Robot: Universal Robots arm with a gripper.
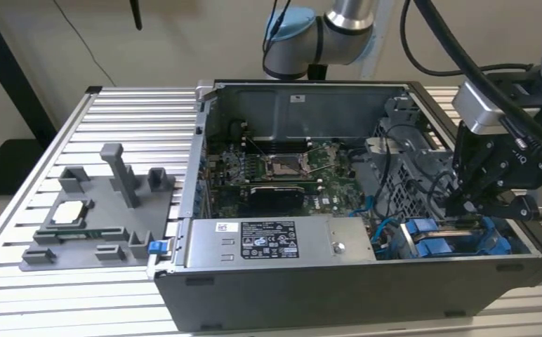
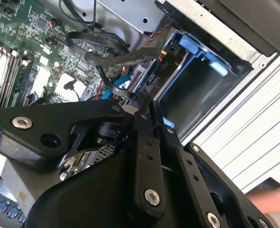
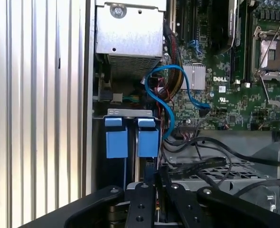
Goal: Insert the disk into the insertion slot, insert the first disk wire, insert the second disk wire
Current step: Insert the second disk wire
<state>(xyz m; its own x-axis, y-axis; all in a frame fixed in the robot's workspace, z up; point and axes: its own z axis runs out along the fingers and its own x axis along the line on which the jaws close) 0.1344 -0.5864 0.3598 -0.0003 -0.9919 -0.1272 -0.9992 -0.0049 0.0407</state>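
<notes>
Down in the case corner: I see my hand [image 1: 467, 210] low over the drive cage, at the exterior view's right, inside the open computer case [image 1: 346, 281]
Hand: black, with its fingers [image 2: 144, 118] close together; in the second wrist view the tips sit on a dark plug and wire by the blue frame, but I cannot tell if they pinch it
Disk: I see blue plastic [image 1: 439, 242] under my hand in the exterior view; I think it is the carrier of the disk, and the silver face is hidden from me
Insertion slot: a narrow bay with blue tabs [image 3: 130, 137], right under my hand in the first wrist view; in the second wrist view it is a deep dark bay [image 2: 197, 90] edged in blue
Wires: black wires [image 2: 111, 52] loop over the green board [image 3: 225, 99] and run to the hand; a thin blue wire [image 3: 166, 97] curls near the blue tabs
Silver box: a big box with a label [image 1: 281, 242] lies along the near side of the case, just beside the blue parts
Worktop: ribbed silver metal [image 1: 111, 302] under the case
Grey stand: a grey holder [image 1: 102, 217] with a small chip on it sits on the worktop, well apart from my hand, at the exterior view's left
</notes>
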